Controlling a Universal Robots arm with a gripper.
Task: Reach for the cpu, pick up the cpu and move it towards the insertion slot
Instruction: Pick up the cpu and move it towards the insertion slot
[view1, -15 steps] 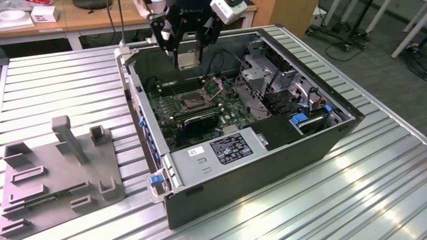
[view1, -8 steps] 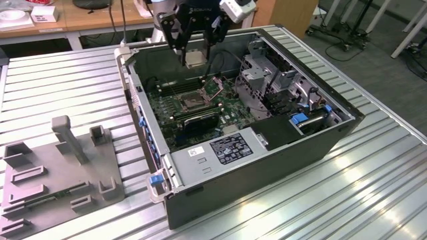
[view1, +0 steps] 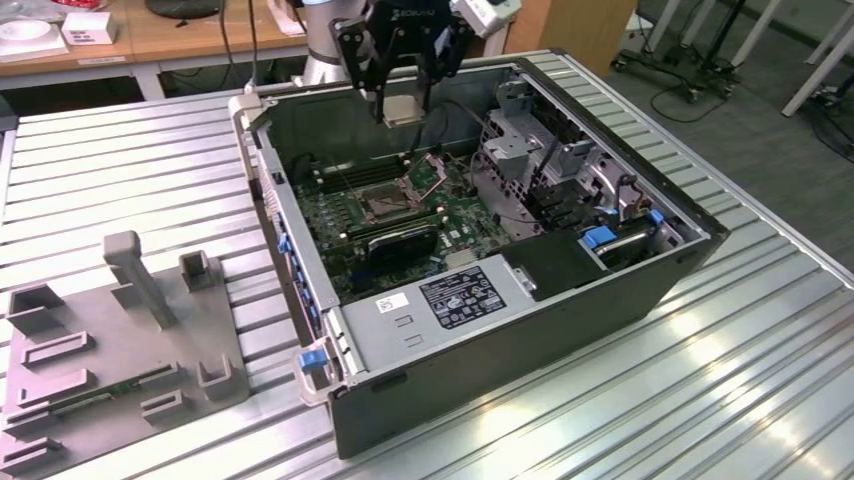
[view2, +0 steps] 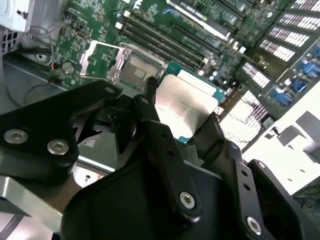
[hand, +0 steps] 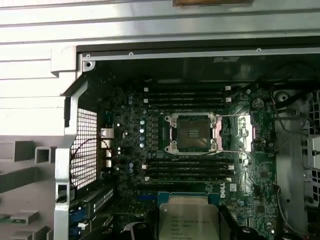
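Note:
My gripper (view1: 404, 112) hangs over the back part of the open computer case, shut on the cpu (view1: 403, 104), a pale silvery square chip. In the second wrist view the cpu (view2: 186, 106) sits between the two black fingers (view2: 149, 116). The insertion slot (view1: 384, 203), a shiny metal frame with a dark centre on the green board, lies below the gripper and towards the case's middle. The first wrist view shows the slot (hand: 194, 132) open and the held cpu (hand: 187, 224) off to one side of it, with a bank of memory slots between them.
The case (view1: 667, 275) lies on its side on a ribbed metal table (view1: 120, 160). Long black memory slots (hand: 187, 170) flank the socket. Drive cages (view1: 534, 150) stand at the exterior view's right. A grey fixture plate with upright blocks (view1: 127, 335) lies at the exterior view's left.

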